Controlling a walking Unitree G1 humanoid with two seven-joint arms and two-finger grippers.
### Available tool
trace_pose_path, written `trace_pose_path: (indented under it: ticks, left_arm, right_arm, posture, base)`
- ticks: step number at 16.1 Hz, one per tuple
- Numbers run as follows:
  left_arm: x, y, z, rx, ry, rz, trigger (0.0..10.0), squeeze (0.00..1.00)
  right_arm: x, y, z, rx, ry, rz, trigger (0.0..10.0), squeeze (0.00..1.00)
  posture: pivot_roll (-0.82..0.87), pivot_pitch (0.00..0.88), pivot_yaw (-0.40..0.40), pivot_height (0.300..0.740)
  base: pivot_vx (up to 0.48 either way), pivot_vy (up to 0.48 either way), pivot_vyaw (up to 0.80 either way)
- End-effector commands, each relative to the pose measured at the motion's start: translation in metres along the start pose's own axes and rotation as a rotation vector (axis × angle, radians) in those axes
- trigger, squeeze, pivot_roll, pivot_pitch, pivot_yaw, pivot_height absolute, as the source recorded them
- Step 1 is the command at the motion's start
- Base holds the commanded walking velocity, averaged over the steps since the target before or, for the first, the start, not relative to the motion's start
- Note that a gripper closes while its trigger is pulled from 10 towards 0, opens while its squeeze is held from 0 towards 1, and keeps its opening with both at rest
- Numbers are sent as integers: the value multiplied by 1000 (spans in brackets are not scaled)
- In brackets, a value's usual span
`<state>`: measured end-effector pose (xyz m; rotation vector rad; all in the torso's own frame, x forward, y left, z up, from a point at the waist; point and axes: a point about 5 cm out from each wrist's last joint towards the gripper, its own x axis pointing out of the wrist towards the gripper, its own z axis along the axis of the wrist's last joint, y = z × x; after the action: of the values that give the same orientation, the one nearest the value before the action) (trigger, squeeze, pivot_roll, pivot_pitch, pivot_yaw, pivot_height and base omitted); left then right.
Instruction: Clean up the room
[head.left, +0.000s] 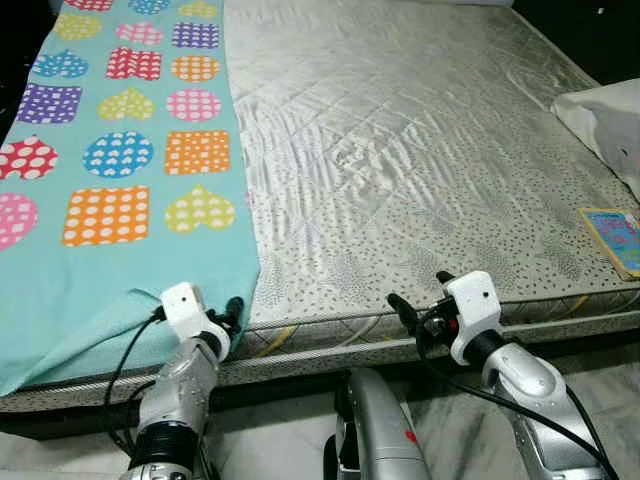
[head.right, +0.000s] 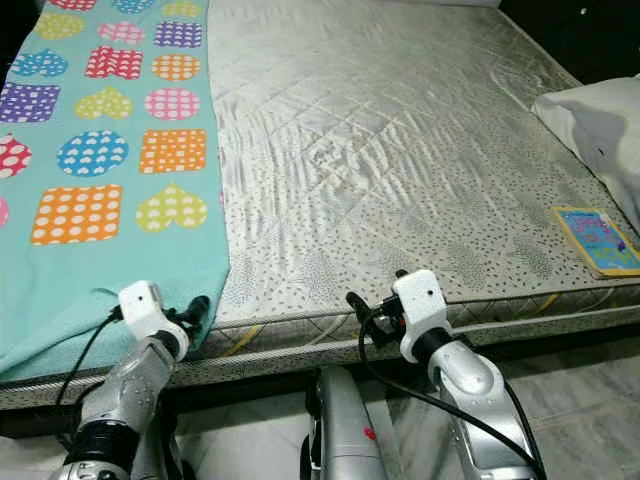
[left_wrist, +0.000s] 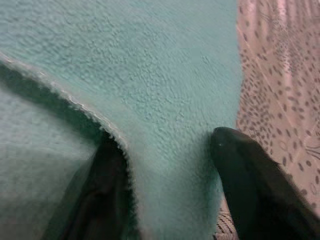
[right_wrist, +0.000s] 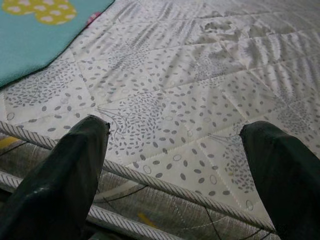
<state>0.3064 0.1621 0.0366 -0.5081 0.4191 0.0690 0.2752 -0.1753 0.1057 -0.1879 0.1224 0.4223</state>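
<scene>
Teal fleece blanket (head.left: 130, 160) with dotted hearts, circles and squares, spread over the left part of a quilted silvery mattress (head.left: 420, 170). Near corner folded over, the left gripper (left_wrist: 165, 165) open over it at the mattress edge — fuzzy nap up close. Right gripper (right_wrist: 175, 165) spread wide, off the mattress edge. White pillow (head.left: 605, 120) cut off at right — a colourful booklet (head.left: 612, 238) beside it, print unreadable.

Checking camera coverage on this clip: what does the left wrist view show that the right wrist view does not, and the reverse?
Left wrist view: the left gripper open at a fold at the corner of the teal blanket, its hemmed edge running between the fingers.

Right wrist view: the right gripper open and holding nothing, hovering at the piped edge of the mattress, plus one yellow dotted shape printed on the blanket.

Both: teal blanket lying on the grey speckled quilted mattress.
</scene>
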Motion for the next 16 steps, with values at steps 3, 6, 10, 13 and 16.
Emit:
trace_pose_path:
  ticks: [3, 6, 10, 13, 16]
  left_arm:
    - [-2, -4, -12, 17, 25, -32, 0, 0]
    - [-3, -5, -13, 10, 19, -54, 0, 0]
    - [-5, 1, -6, 17, -12, -45, 0, 0]
    - [-7, 11, 0, 19, -31, -23, 0, 0]
    - [-10, 24, 9, 24, -52, 9, 0, 0]
  right_arm:
    - [-1, -3, -5, 2, 18, -13, 10000, 0]
    - [-3, -4, -6, 1, 15, -12, 10000, 0]
    - [-3, -4, -8, 2, 14, -9, 10000, 0]
    - [-3, -1, -9, 3, 12, -3, 10000, 0]
    - [-2, 0, -8, 4, 5, 4, 10000, 0]
  posture:
    - [-160, 169, -113, 556]
    - [-155, 166, -115, 556]
    - [-149, 163, -112, 556]
    - [-146, 163, -111, 556]
    - [-137, 157, -111, 556]
  base:
    - [0, 0, 0]
    - [0, 0, 0]
    - [0, 0, 0]
    - [0, 0, 0]
    - [0, 0, 0]
